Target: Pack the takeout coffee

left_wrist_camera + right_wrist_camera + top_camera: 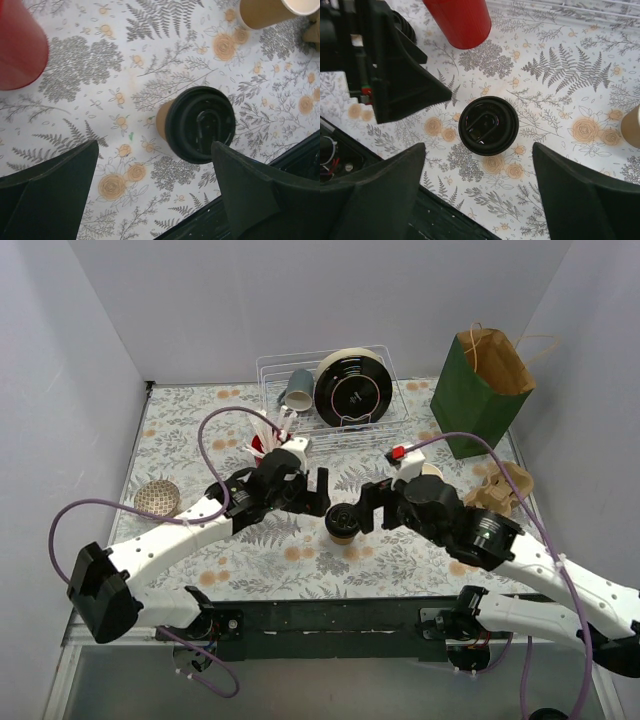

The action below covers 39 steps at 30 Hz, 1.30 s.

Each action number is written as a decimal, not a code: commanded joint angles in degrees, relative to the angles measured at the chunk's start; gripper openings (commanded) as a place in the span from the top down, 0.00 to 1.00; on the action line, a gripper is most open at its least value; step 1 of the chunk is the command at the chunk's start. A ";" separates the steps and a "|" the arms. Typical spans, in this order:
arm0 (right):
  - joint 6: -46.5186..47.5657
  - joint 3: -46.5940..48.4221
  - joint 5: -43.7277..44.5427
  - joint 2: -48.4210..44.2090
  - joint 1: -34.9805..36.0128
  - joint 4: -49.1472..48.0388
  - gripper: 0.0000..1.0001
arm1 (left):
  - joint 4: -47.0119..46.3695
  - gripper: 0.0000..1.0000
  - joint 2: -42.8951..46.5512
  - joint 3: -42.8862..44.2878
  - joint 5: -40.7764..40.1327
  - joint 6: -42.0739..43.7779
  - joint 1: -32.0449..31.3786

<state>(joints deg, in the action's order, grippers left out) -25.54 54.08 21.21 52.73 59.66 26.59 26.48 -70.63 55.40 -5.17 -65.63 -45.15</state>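
A brown paper coffee cup with a black lid stands on the floral cloth between both grippers. It also shows in the left wrist view and the right wrist view. My left gripper is open and empty, hovering just left of the cup. My right gripper is open and empty, hovering just right of it and above it. A green paper bag stands open at the back right. A cardboard cup carrier lies below the bag.
A second brown cup without a lid stands beside the right arm. A red cup stands behind the left gripper. A wire rack with a black disc and a grey cup is at the back. A mesh strainer lies at the left.
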 commanded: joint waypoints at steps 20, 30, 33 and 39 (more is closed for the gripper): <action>-1.71 -4.87 6.21 -24.69 0.20 6.72 0.02 | -0.11 0.03 -22.18 13.77 -6.34 4.81 -12.51; -1.71 -5.66 6.04 -25.40 0.20 6.63 0.02 | 0.94 0.03 -18.84 13.77 -7.66 2.96 -12.86; -1.79 -5.75 5.33 -25.57 0.28 6.37 0.02 | 2.00 0.02 -18.05 14.91 -8.36 2.96 -12.95; -0.83 -8.38 6.47 -23.83 0.20 5.49 0.01 | 3.22 0.02 -16.91 15.44 -10.11 1.65 -12.86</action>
<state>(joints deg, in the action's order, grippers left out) -27.00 47.92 26.33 27.79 59.66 34.15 27.97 -91.66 68.71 -12.19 -62.87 -57.87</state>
